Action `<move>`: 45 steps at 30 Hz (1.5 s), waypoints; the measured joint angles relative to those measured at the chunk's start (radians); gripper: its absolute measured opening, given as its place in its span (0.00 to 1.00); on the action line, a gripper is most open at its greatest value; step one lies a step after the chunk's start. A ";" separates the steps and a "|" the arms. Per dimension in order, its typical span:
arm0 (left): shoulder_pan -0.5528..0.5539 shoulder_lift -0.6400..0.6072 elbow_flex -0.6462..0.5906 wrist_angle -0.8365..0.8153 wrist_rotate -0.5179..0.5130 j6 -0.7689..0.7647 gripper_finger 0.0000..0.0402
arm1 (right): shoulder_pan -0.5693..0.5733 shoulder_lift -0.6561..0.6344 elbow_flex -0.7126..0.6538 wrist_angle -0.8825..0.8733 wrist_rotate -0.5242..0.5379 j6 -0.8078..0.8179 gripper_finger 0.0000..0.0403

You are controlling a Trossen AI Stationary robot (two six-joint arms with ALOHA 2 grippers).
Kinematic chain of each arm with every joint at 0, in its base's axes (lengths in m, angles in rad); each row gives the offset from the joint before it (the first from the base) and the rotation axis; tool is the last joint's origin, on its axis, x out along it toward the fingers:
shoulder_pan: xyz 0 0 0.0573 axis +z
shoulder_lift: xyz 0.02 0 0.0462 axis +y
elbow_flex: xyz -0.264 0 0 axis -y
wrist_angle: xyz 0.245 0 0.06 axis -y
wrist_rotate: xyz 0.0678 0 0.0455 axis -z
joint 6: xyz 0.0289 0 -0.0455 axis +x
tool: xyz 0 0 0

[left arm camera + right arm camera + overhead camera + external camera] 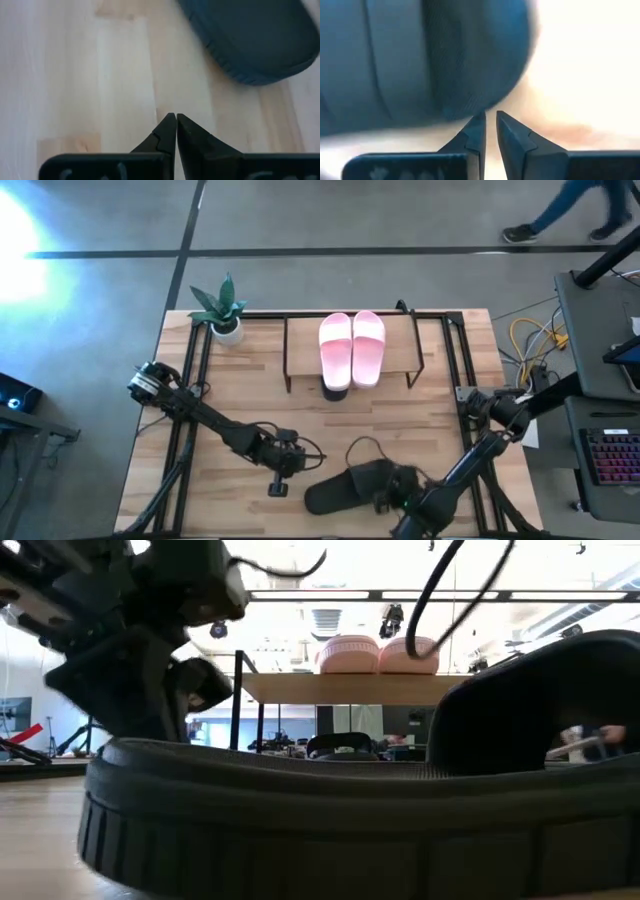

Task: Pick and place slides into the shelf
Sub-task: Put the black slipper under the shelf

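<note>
Two pale pink slides (pixel 335 346) (pixel 368 346) lie side by side on the shelf's wooden top board (pixel 300 350). One dark slide (pixel 336 390) lies on the table under the shelf, its end sticking out at the near side. The other dark slide (pixel 345 488) lies sole down on the table near the front edge. My left gripper (pixel 278 488) is shut and empty, pointing down just left of that slide (pixel 255 40). My right gripper (pixel 490 116) is at the slide's right end (pixel 420 55), with only a narrow gap between its fingertips; whether it touches the slide I cannot tell.
A potted plant (pixel 222 308) stands at the table's far left corner. Black frame rails (pixel 450 360) run along the table's left and right sides. A person's legs (pixel 560 210) show on the floor beyond the table. Bare tabletop (pixel 250 395) lies between the shelf and the near slide.
</note>
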 joint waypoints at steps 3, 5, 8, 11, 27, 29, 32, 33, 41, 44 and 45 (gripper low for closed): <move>0.000 0.000 -0.029 0.015 0.001 -0.060 0.00 | -0.032 -0.041 -0.020 -0.148 0.016 0.004 0.09; 0.000 0.000 -0.053 0.023 0.007 -0.103 0.00 | -0.055 -0.073 -0.045 -0.200 0.023 0.004 0.09; -0.006 0.000 -0.084 0.088 0.093 -0.182 0.00 | -0.073 -0.139 -0.082 -0.229 0.026 -0.015 0.09; -0.035 0.003 -0.109 0.184 0.147 -0.219 0.00 | -0.063 -0.190 -0.111 -0.208 0.019 -0.021 0.09; -0.068 0.089 -0.049 0.373 0.120 -0.160 0.00 | -0.015 -0.168 -0.113 0.038 0.013 -0.016 0.10; -0.068 0.122 -0.018 0.375 0.124 -0.145 0.00 | -0.015 -0.166 -0.112 0.051 0.014 -0.014 0.10; -0.066 0.187 0.040 0.393 0.154 -0.107 0.00 | -0.013 -0.165 -0.112 0.063 0.011 -0.013 0.10; -0.066 0.207 0.062 0.394 0.168 -0.100 0.00 | -0.013 -0.165 -0.112 0.075 0.011 -0.013 0.10; -0.057 0.340 0.247 0.395 0.194 0.012 0.00 | -0.013 -0.165 -0.112 0.131 0.027 -0.013 0.10; -0.045 0.350 0.284 0.359 0.196 0.059 0.00 | -0.013 -0.165 -0.095 0.126 0.058 -0.024 0.10; -0.040 0.346 0.286 0.333 0.194 0.069 0.00 | -0.013 -0.165 -0.083 0.127 0.078 -0.034 0.10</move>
